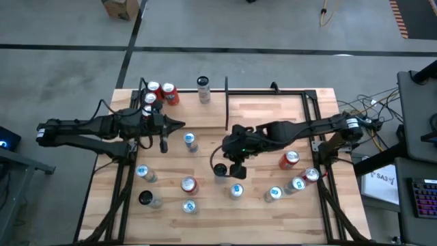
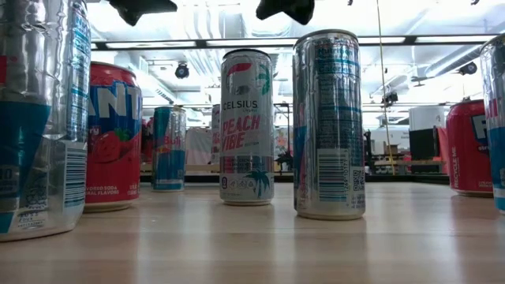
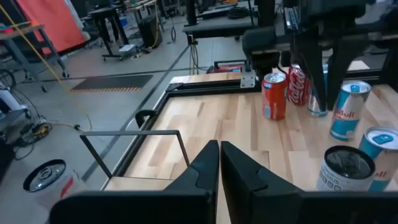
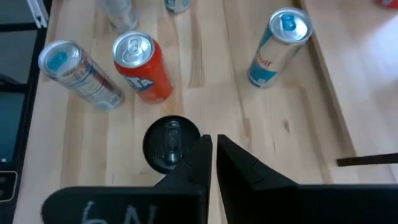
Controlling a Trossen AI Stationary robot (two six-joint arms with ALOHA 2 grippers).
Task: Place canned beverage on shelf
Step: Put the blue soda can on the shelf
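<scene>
surface: wood table (image 1: 273,137) | on it: upright cans (image 1: 189,185), shelf (image 1: 266,92)

Cardboard box (image 1: 120,8) on floor, keyboard (image 1: 425,199) beside table

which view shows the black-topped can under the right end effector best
The right wrist view: it looks straight down on the black-topped can, upright just ahead of the shut right end effector. The high view shows it small beside that end effector. I can also pick it out in the low and left wrist views.
</scene>
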